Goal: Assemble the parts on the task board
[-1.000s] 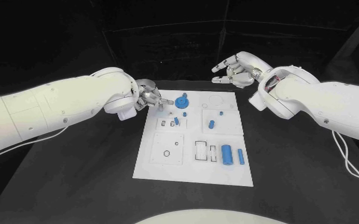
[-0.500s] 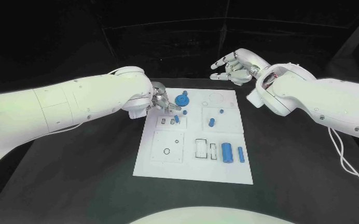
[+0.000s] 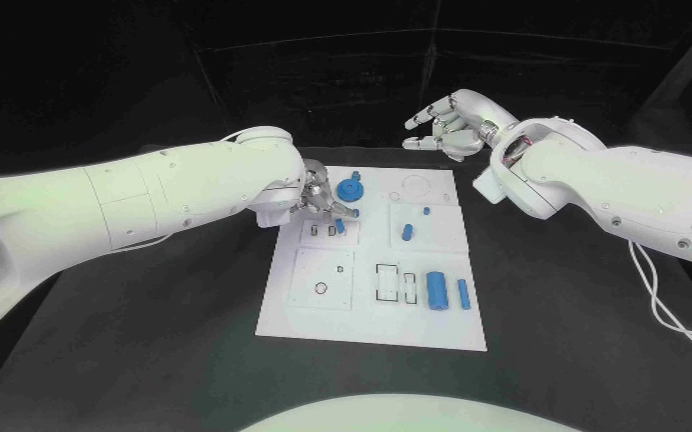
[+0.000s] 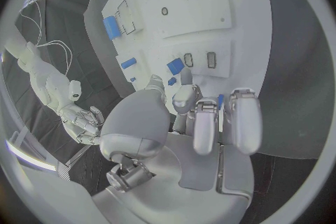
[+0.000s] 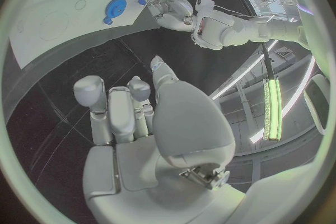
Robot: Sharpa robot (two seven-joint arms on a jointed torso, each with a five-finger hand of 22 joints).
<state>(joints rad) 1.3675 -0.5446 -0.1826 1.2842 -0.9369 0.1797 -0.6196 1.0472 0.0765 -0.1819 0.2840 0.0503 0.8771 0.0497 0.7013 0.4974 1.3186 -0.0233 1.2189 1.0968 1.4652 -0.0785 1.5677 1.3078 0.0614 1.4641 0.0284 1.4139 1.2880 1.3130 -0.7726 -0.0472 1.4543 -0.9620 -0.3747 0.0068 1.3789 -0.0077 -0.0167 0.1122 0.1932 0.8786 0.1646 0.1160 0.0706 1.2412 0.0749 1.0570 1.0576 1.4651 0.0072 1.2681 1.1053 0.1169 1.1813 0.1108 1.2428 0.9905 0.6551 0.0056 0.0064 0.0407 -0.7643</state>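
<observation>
The left robot hand (image 3: 315, 198) is down at the far left part of the task board (image 3: 375, 327), thumb and finger still apart, reaching for a small blue peg (image 3: 338, 223) that stands just beside the little slots (image 4: 199, 60) there — from the left wrist view the blue (image 4: 220, 102) piece shows plainly between the open fingertips, so I'd say it holds nothing yet. The right robot hand (image 3: 451, 128) hangs in the air beyond the board's far edge, well apart from everything, fingers loosely spread and nothing in them. On the board itself a blue gear-like disc (image 3: 352, 190) sits just beside the left hand, a short blue peg (image 3: 408, 232) lies in the middle, and two blue cylinders (image 3: 437, 291) lie side by side near the right edge, next to a pair of empty rectangular pockets (image 3: 389, 286). The risk I see is in the seating — the peg is small, so a slight tilt could jam it on the slot's rim or let it slip out onto the black tabletop (image 3: 144, 332). The hand also works close to the disc, and a nudge from the knuckles could shove that out of place.
</observation>
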